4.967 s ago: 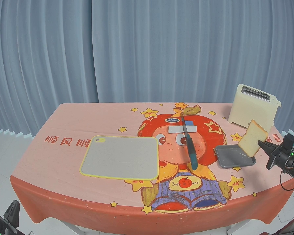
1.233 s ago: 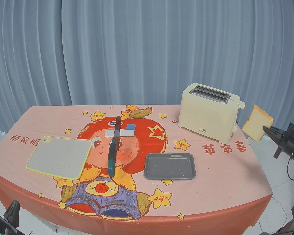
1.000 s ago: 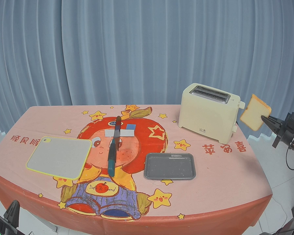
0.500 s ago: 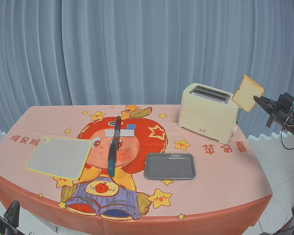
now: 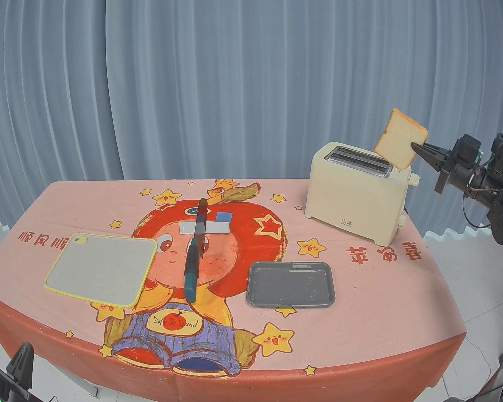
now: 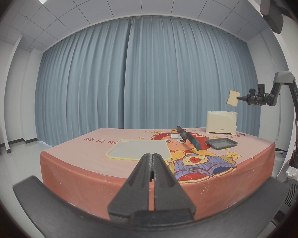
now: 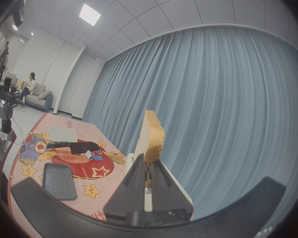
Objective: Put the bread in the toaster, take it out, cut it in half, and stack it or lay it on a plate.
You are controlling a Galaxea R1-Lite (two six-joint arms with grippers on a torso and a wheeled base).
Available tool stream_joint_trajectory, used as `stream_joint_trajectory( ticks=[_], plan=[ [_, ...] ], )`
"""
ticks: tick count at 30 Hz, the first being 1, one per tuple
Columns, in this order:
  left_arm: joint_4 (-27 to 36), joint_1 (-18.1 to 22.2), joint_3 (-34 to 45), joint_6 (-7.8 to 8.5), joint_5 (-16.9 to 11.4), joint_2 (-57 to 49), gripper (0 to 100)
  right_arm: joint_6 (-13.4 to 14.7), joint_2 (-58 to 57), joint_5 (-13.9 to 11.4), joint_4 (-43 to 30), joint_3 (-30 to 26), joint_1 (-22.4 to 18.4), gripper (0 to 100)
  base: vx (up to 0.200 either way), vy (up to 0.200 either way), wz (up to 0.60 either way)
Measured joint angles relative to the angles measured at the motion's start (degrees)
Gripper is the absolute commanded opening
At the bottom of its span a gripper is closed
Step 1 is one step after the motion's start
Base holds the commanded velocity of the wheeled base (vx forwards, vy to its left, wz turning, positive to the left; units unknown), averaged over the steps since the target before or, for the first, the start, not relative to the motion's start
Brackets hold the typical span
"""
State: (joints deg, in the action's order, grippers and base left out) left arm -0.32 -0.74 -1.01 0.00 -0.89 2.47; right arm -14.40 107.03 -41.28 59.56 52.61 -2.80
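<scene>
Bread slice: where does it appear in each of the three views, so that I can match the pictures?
Head view: the bread slice is at the upper right, held by the right gripper over the toaster.
Left wrist view: the bread slice is far off, in the air above the toaster.
Right wrist view: the bread slice is close and upright in that gripper.
Shared landmark: the grey tray.

A matte black right end effector [image 5: 418, 146] with two long tapering fingers on a blocky black wrist [image 5: 459, 160], carried by a pale grey arm [image 6: 285, 77]. The left end effector [image 6: 152, 156] has matching black wedge-shaped fingers above a broad curved black bracket [image 6: 56, 209].
</scene>
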Motion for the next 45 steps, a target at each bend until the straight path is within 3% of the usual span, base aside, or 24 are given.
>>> stream_joint_trajectory(
  ticks=[15, 22, 45],
  plan=[
    [0.0, 0.0, 0.0, 0.0, 0.0, 0.0, 0, 0.69, 8.92, 1.46, -4.66, 14.88, 2.71, 0, 0.0, 0.0, 0.0],
    [0.0, 0.04, 0.0, 0.0, 0.0, 0.0, 0, 2.0, 10.52, 1.57, -4.66, 16.37, 3.16, 0, 0.0, 0.0, 0.0],
    [-0.01, 0.0, 0.0, 0.0, 0.0, 0.0, 0, 2.02, 11.5, 1.67, -4.74, 17.44, 3.79, 0, 0.0, 0.0, 0.0]
  ],
)
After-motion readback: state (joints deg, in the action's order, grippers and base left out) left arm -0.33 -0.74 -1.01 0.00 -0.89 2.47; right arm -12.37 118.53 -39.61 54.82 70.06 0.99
